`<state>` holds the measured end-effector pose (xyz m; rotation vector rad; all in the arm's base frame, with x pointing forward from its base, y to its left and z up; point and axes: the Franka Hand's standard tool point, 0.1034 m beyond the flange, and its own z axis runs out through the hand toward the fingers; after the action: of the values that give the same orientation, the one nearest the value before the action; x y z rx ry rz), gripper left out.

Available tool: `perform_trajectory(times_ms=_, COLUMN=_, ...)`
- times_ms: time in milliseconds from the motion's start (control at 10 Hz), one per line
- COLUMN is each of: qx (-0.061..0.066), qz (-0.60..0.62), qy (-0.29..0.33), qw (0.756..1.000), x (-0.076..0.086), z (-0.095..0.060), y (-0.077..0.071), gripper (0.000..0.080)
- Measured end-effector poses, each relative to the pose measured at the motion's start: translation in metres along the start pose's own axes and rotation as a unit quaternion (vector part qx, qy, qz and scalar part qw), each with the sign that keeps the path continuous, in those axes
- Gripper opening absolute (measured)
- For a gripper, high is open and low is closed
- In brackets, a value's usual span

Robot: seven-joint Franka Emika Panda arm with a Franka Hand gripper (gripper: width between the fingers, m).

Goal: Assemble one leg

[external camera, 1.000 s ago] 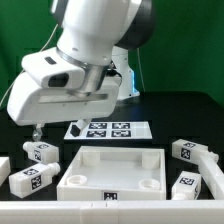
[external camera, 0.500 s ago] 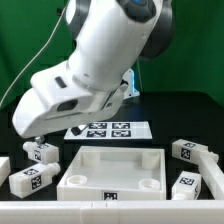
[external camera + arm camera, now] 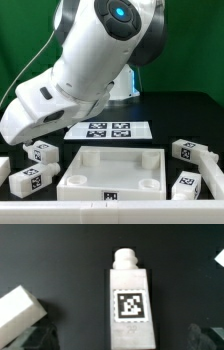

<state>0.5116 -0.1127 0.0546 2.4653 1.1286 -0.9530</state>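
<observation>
White leg (image 3: 130, 303) ctr'd under spread gripper (image 3: 122, 336)

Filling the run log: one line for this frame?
stage: before grasp | gripper: open, above leg | leg: flat on table, not held

1. The exterior view stands in front of the table (image 3: 185, 112), slightly above it, and faces a green backdrop (image 3: 20, 40). The arm (image 3: 90, 70) looms near and fills the upper half.
2. The wrist view looks down at a slant, close over one leg (image 3: 130, 303).
3. Both views share the black table; in the exterior view this is the back leg on the left.
</observation>
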Motion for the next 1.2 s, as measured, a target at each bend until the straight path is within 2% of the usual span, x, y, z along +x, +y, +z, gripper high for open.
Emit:
perform_trajectory(times_ms=100, qx=0.009, qz=0.002, qy=-0.031, qw=0.999, x=-0.002, z=0.003, y=-0.006, gripper=0.0649)
perform_trajectory(times_ms=200, qx=0.011, qz=-0.005, qy=-0.063, qw=0.998, x=0.002, z=0.006, y=-0.008, gripper=0.0649)
perform_trajectory(times_ms=300, qx=-0.011, qz=-0.012, qy=-0.077, qw=0.997, x=0.006, z=0.012, y=-0.001, gripper=0.0649)
perform_trajectory(times_ms=500, qx=-0.023, qz=-0.014, qy=-0.069, qw=0.997, x=0.012, z=0.016, y=0.005, gripper=0.0649)
perform_trajectory(times_ms=700, qx=-0.027, qz=-0.016, qy=-0.060, qw=0.998, x=0.011, z=0.016, y=0.010, gripper=0.0649)
perform_trajectory(times_ms=1200, qx=-0.026, qz=0.005, qy=-0.070, qw=0.997, x=0.014, z=0.021, y=0.009, gripper=0.0649)
